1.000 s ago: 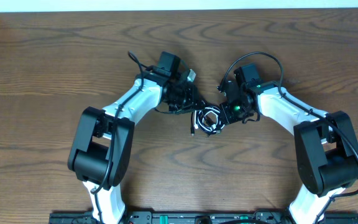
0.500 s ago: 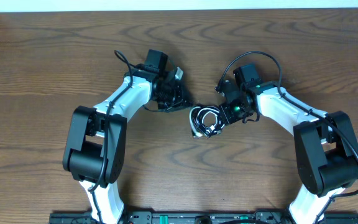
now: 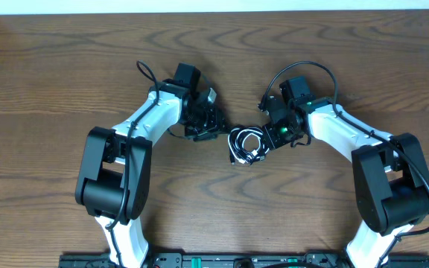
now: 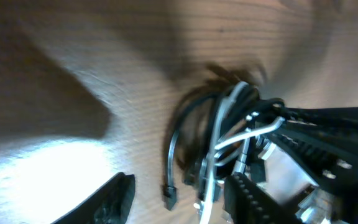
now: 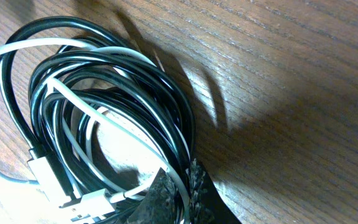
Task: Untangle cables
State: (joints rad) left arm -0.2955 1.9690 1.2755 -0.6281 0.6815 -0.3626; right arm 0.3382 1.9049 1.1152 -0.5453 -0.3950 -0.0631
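The cables (image 3: pixel 246 145) lie as a small coil of black and white loops on the wooden table between my two arms. In the right wrist view the cables (image 5: pixel 104 93) fill the left half. My right gripper (image 5: pixel 182 186) is shut on the coil's right edge, a white strand and black strands pinched between its fingers. My left gripper (image 3: pixel 216 126) sits just left of the bundle. Its jaws are open in the left wrist view, my left gripper (image 4: pixel 180 183) framing a loose black plug end (image 4: pixel 169 199) and a white strand (image 4: pixel 209 180).
A white USB plug (image 5: pixel 55 180) lies at the coil's lower left. The brown wooden table (image 3: pixel 214 59) stretches around the arms. Thick black arm wires (image 3: pixel 304 71) loop above the right wrist.
My left gripper pulled left away from the coil and opened. The right gripper kept its hold and did not move.
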